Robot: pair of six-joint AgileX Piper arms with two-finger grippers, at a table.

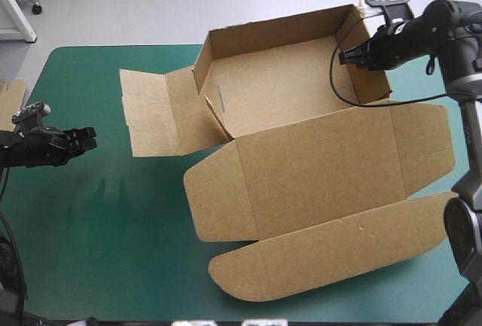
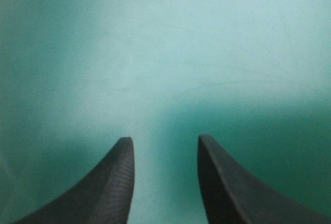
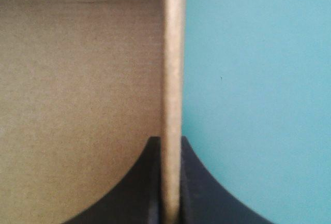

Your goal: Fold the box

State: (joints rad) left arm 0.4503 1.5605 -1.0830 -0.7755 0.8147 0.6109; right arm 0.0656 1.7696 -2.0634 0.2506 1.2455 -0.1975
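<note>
The brown box (image 1: 286, 85) stands as an open tray at the table's far middle, three walls raised, its lid (image 1: 324, 168) lying flat toward the near edge with rounded flaps. A side panel (image 1: 162, 111) lies unfolded flat on the box's left. My right gripper (image 1: 352, 56) is at the tray's right wall, shut on that wall; in the right wrist view the board's edge (image 3: 173, 79) runs up between the fingers, the tray's inside on one side, teal-green cover on the other. My left gripper (image 1: 89, 139) hovers open near the table's left edge, away from the box, with only cover ahead of the gripper (image 2: 165, 146).
A strip of more brown board (image 1: 9, 94) shows at the table's left edge. The table's far edge (image 1: 113, 47) runs close behind the tray. Bare teal-green cover (image 1: 113, 243) spreads over the near left.
</note>
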